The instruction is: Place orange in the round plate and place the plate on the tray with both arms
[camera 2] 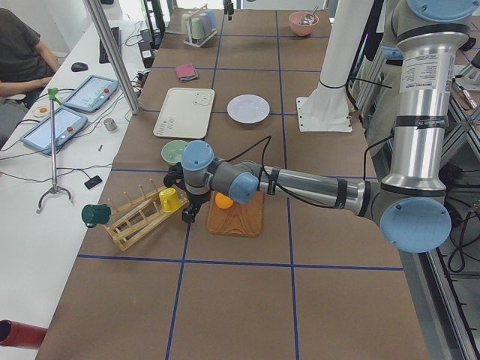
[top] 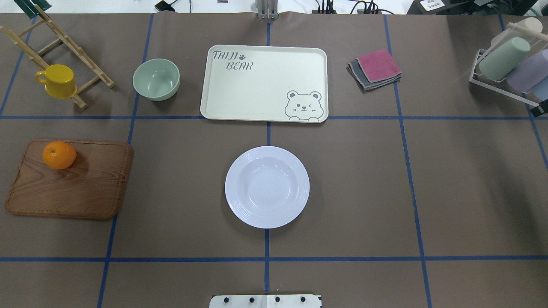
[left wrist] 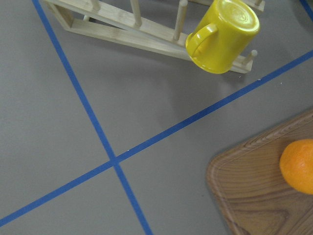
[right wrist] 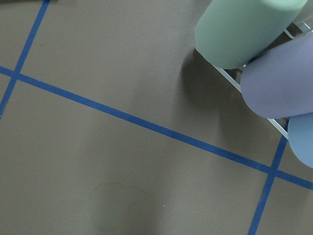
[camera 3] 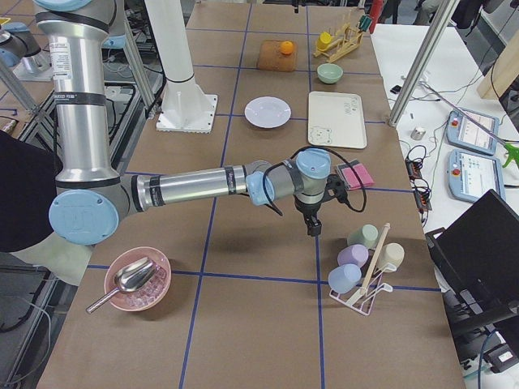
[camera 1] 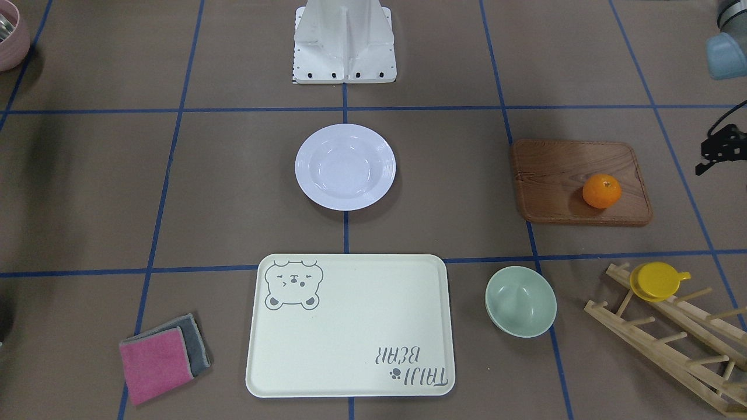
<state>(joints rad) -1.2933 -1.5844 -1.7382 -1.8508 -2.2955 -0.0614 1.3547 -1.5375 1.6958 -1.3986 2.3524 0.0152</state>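
As it lies on wood, orange (top: pixel 59 155): round, dimpled, bright peel; found at the 11 o'clock corner of the cutting board (top: pixel 77 188), overhead.
Cutting board: brown, grained, rounded corners; placed at the plate's 9 o'clock.
Round plate (top: pixel 267 187): glossy white, ridged rim, sunken centre; set on the middle tape line.
Tray (top: pixel 257 85): cream, matte, rounded rectangle, bear face printed; laid at the plate's 12 o'clock, apart.
Left gripper (camera 2: pixel 187 216): black, held above the tabletop at the board's 9 o'clock in the left-end view, near the yellow cup (camera 2: pixel 169 200); open.
Right gripper (camera 3: pixel 312 229): pointed down over brown covering, pastel tumblers (camera 3: pixel 361 255) at its 5 o'clock; it is open.
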